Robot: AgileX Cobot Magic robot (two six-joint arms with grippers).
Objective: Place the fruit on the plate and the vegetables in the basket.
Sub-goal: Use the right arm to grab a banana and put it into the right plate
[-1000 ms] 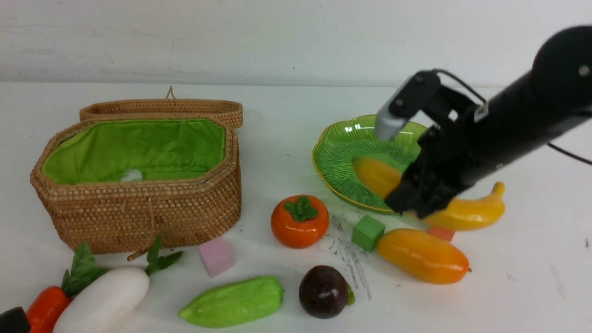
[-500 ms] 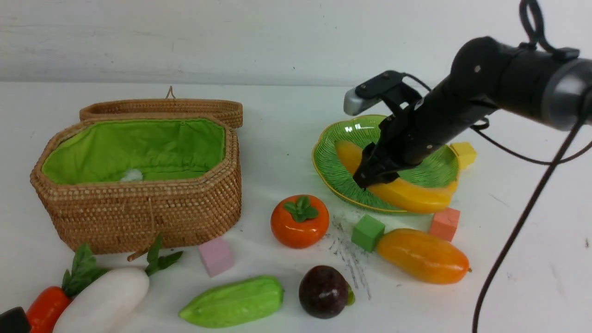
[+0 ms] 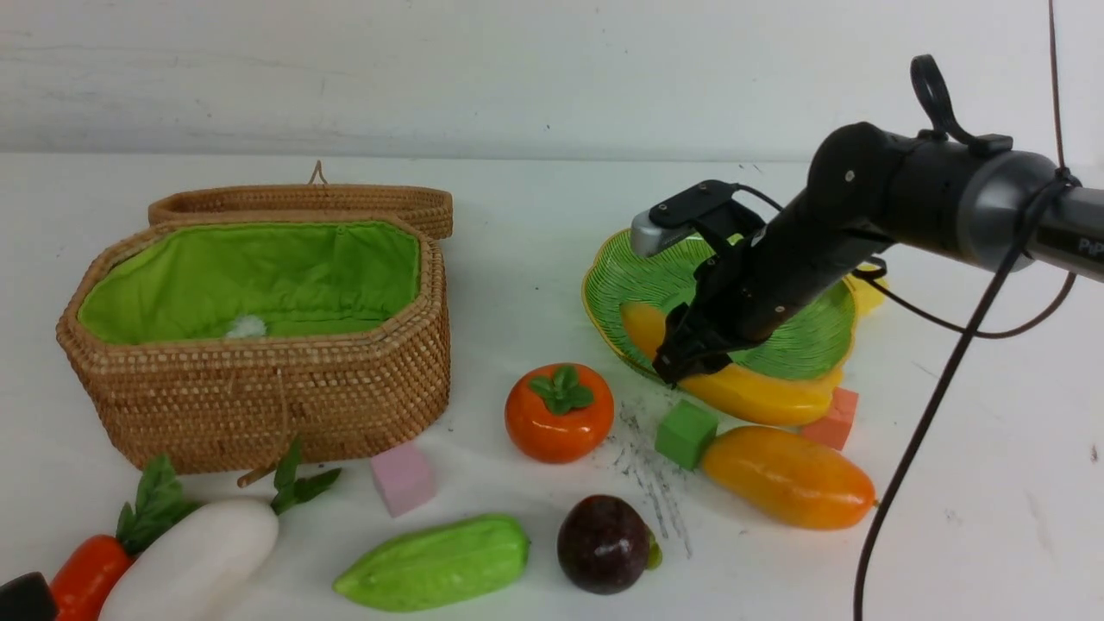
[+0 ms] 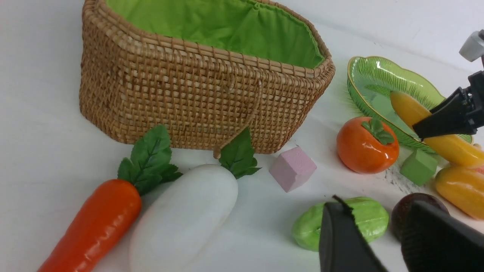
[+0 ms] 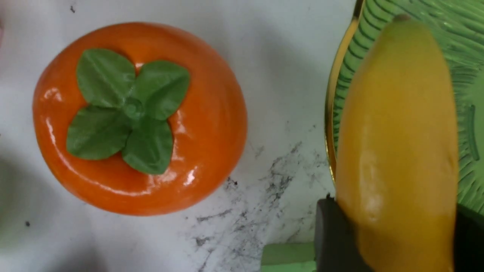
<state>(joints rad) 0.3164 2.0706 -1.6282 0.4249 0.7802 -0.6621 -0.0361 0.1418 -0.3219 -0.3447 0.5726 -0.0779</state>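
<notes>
Right gripper (image 3: pixel 681 362) is clamped on the banana (image 3: pixel 750 392), low over the near rim of the plate (image 3: pixel 642 276) w/ one end overhanging; I'd shift it toward the plate's centre before letting go (glossy, prob. rolls). Left-wrist view: left gripper (image 4: pixel 374 213) parted, empty, over the gourd (image 4: pixel 304 232). Right-wrist view: pads (image 5: pixel 329 241) flank the banana; white table (image 5: pixel 280 68) scuffed black, persimmon (image 5: pixel 140 117) close by, so little spare room outside the rim.
</notes>
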